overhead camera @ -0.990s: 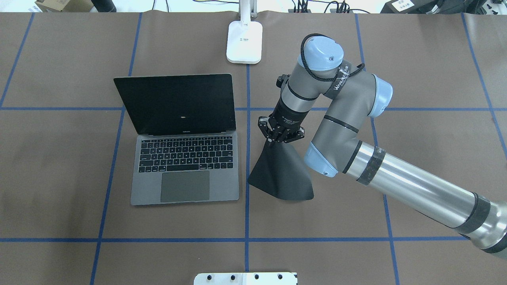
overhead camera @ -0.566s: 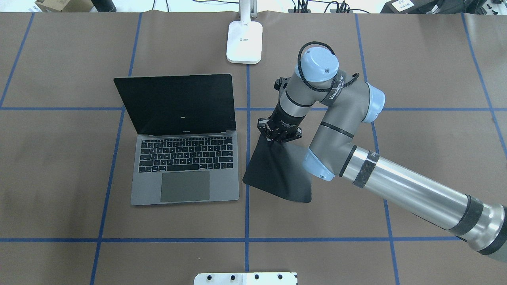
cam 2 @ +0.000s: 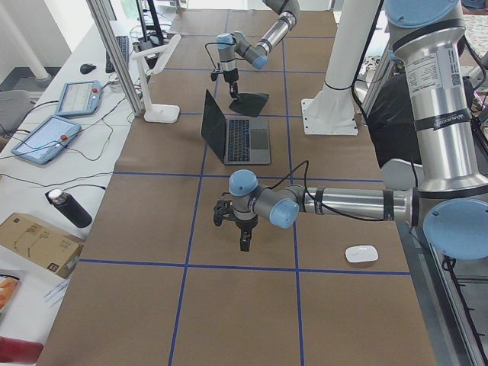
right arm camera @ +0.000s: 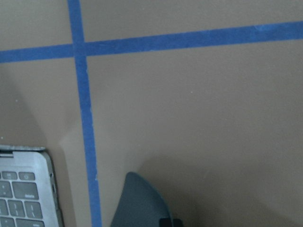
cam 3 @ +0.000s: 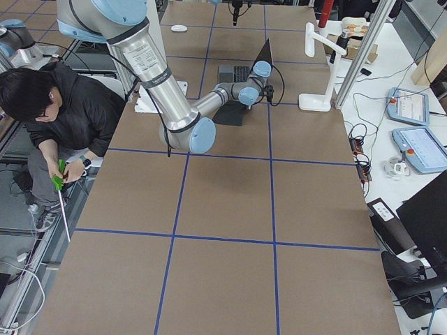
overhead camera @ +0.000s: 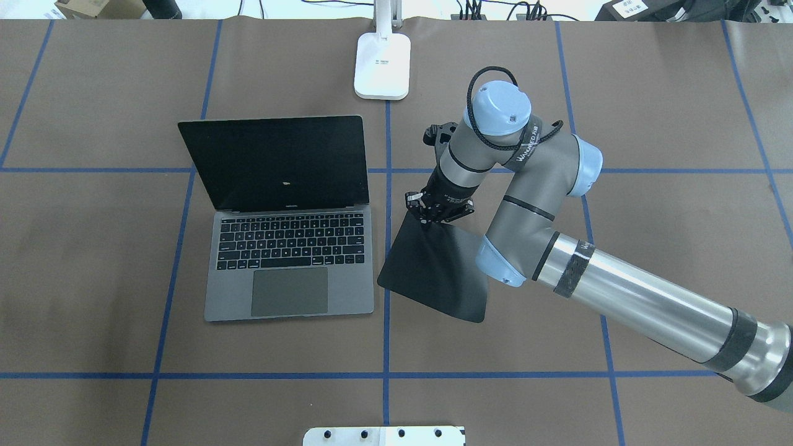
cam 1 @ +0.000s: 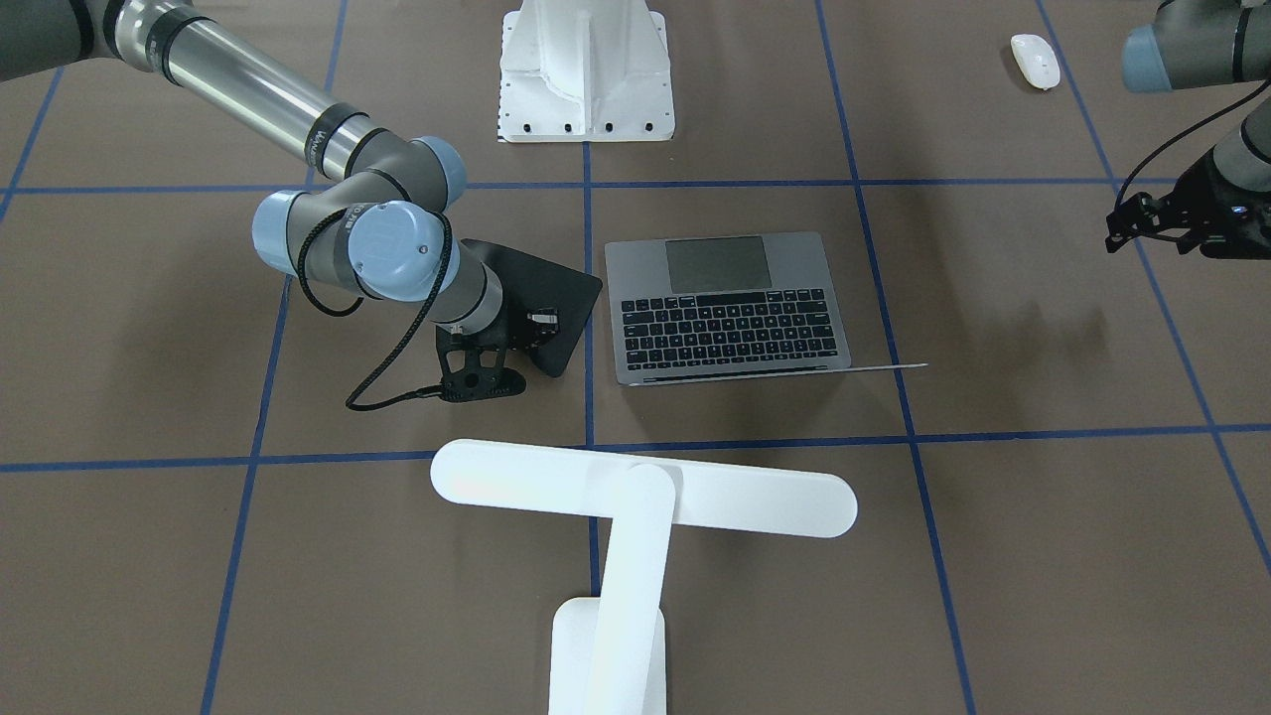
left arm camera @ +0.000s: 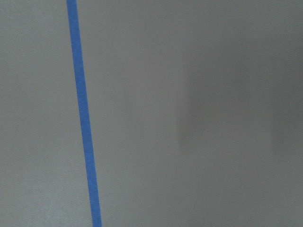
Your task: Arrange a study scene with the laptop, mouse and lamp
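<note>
Beside the laptop (overhead camera: 289, 291), my right gripper (overhead camera: 429, 218) pinches the black mat (overhead camera: 433, 275) by its raised corner. If I drift left, its low corner could ride onto the laptop. I can't tell whether the left gripper (cam 2: 244, 241) is spread or closed.

From overhead, looking forward and down; from the opposite side of the table (cam 1: 993, 556), facing back steeply; both sharing the laptop (overhead camera: 288, 248) mid-frame and lamp (overhead camera: 382, 65). From each table end, far off, lengthwise. From the wrists, close on the table

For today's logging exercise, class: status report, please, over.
Right gripper shut on mat corner, beside open laptop. Left gripper over bare table, state unclear. Mouse untouched, lamp standing.
</note>
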`<state>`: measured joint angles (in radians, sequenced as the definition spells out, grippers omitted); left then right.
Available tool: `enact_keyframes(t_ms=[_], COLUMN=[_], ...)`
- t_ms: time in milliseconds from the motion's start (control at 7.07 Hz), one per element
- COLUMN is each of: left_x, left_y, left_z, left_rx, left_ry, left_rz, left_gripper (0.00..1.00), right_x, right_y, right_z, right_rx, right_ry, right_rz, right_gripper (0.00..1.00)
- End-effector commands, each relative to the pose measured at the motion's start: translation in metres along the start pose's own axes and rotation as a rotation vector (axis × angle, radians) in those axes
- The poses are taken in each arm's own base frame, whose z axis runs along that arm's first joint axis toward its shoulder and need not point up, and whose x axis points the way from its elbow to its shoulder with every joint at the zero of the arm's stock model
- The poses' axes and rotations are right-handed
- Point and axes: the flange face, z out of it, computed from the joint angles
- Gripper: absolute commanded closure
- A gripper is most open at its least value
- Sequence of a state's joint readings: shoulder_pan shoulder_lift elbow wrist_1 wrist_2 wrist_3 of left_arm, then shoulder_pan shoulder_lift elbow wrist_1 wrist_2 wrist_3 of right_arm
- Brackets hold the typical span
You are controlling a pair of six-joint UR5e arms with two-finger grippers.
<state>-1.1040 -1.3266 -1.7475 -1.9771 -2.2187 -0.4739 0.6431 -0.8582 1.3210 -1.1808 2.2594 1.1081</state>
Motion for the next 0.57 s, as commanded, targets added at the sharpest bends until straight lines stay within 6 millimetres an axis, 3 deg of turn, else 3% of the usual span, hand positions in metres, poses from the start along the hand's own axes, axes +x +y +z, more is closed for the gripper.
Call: enact_keyframes(t_ms=[0, 424], left_x=[-0.002, -0.004], left_y=[-0.002, -0.002], left_z=[0.003, 0.006], left_rx=[-0.004, -0.008], left_ry=[-0.003, -0.005], left_rz=[-0.004, -0.008], left_gripper=[0.0, 0.0], right_x=[0.006, 0.003], right_y=[0.003, 0.012], right_z=[0.003, -0.008], right_rx=[0.0, 0.0], right_ry=[0.007, -0.016], right_rz=[-0.148, -0.26], right_gripper=[1.0, 1.0])
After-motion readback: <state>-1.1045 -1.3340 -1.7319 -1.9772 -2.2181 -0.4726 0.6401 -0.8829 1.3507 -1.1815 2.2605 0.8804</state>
